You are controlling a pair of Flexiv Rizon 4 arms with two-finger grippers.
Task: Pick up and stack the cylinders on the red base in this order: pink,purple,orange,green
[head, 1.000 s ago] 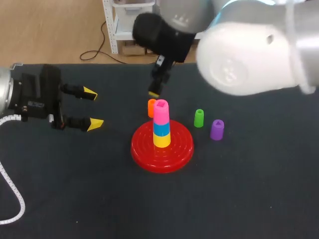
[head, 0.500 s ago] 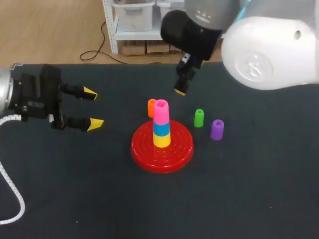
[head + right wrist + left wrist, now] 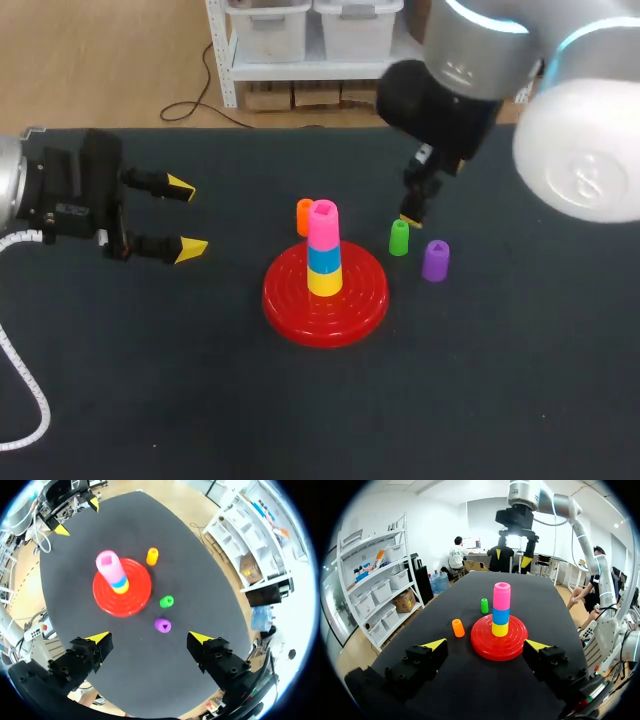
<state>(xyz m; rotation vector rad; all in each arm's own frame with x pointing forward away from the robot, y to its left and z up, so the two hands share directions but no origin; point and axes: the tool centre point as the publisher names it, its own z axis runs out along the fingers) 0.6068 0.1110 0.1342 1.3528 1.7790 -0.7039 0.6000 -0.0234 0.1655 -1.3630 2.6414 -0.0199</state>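
Table [image 3: 150,400]: a dark, matte surface that carries everything below.
Right arm [image 3: 580,150]: glossy white and grey shells, coming in from 2 o'clock of the head view and reaching toward the middle.
Left arm [image 3: 60,195]: a black block-shaped wrist at 9 o'clock of the table, tilted downward above the table, with its fingers pointing toward 3 o'clock.
Red base [image 3: 290,300]: a round, shiny plastic disc with concentric ridges, lying flat near the table's centre.
Stack: a yellow cylinder [image 3: 324,281] at the bottom, a blue cylinder [image 3: 323,258] on it and the pink cylinder [image 3: 322,225] on top. The stack's long axis is vertical, and a squarish opening faces up.
Right gripper [image 3: 148,637]: fingers spread wide with nothing between them. It points down and hangs at 2 o'clock of the base, just beside the green cylinder.
Left gripper [image 3: 187,218]: yellow wedge-shaped tips held well apart and gripping nothing, at 10 o'clock of the base and well clear of it.
Purple cylinder [image 3: 435,260]: smooth plastic, upright on the table at 3 o'clock of the base, with a triangular opening facing up.
Green cylinder [image 3: 399,237]: upright with its axis vertical, at 2 o'clock of the base and near the purple one without touching it.
Orange cylinder [image 3: 305,213]: upright at 12 o'clock of the base and partly hidden behind the stack in the head view.
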